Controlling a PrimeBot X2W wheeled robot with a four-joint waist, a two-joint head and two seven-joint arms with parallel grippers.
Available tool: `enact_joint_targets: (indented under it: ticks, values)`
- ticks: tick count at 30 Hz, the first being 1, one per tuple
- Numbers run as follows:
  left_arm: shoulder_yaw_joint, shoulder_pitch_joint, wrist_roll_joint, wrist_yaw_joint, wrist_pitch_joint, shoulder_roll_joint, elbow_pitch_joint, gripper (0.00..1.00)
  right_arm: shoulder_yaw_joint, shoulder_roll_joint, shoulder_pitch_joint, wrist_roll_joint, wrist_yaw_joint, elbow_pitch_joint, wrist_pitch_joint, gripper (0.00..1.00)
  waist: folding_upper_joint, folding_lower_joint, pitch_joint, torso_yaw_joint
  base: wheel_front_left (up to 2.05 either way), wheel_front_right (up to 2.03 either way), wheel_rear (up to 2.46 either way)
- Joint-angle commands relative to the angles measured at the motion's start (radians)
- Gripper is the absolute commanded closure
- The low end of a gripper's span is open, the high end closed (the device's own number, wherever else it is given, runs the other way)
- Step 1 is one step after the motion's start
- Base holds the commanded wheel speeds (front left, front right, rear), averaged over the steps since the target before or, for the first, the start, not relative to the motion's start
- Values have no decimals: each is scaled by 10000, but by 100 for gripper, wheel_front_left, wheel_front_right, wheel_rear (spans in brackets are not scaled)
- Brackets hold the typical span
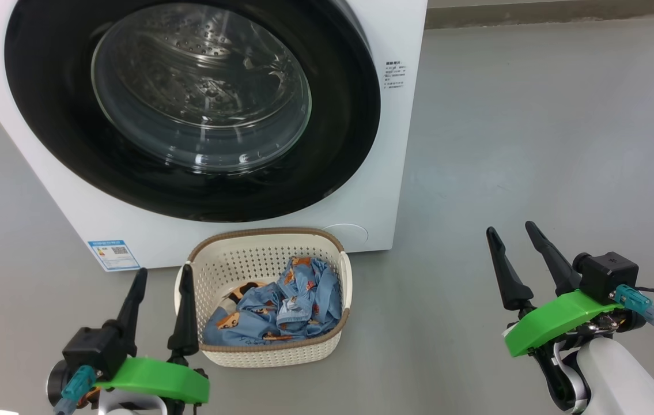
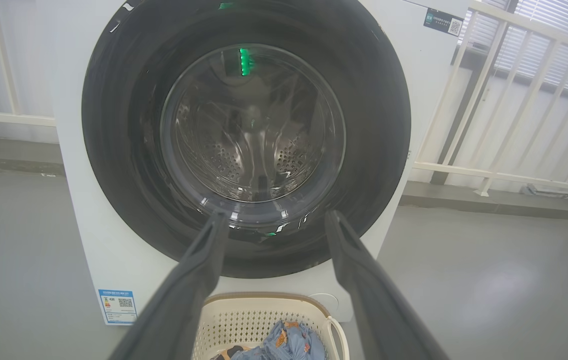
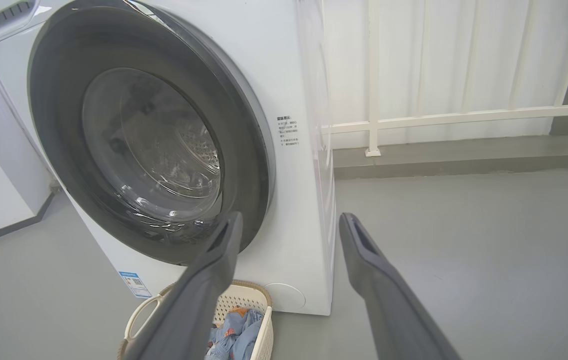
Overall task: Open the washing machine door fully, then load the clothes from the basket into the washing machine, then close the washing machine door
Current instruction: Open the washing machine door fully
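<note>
The white washing machine [image 1: 396, 144] stands ahead with its round black door [image 1: 50, 115] shut; the steel drum shows through the glass bowl [image 1: 200, 86]. On the floor in front sits the cream basket [image 1: 269, 253], holding light-blue printed clothes [image 1: 280, 305]. My left gripper [image 1: 163, 276] is open just left of the basket, nothing between its fingers. My right gripper [image 1: 514, 230] is open over bare floor, well right of the basket. The door [image 2: 113, 125] and basket [image 2: 243, 320] also appear in the left wrist view, and the door [image 3: 53, 125] in the right wrist view.
Grey floor [image 1: 534, 144] spreads to the right of the machine. A white railing [image 2: 514, 100] runs behind and to the right of it, also seen as a white railing [image 3: 439, 117] against a pale wall. A blue label sticker [image 1: 113, 255] marks the machine's lower left front.
</note>
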Motion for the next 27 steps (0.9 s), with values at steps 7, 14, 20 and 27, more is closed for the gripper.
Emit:
enact_joint_targets:
  ticks: [7,14,20,27]
  values:
    - [313,-363,-30,-20,-93,99,-215,0,191,-90,-365,82,58,-195,-124,0,0,0,-25,37,0,0,0]
    - [301,-346,-33,-8,-93,98,-202,0,206,-131,-375,115,58,-182,-124,0,0,0,-6,74,0,0,0]
    - [333,-306,-22,-10,-93,98,-187,0,175,-169,-395,198,58,-167,-124,0,0,0,23,66,0,0,0]
    - [296,-299,-12,-33,-93,98,-178,0,45,-200,-463,223,58,-285,-124,0,0,0,176,89,0,0,0]
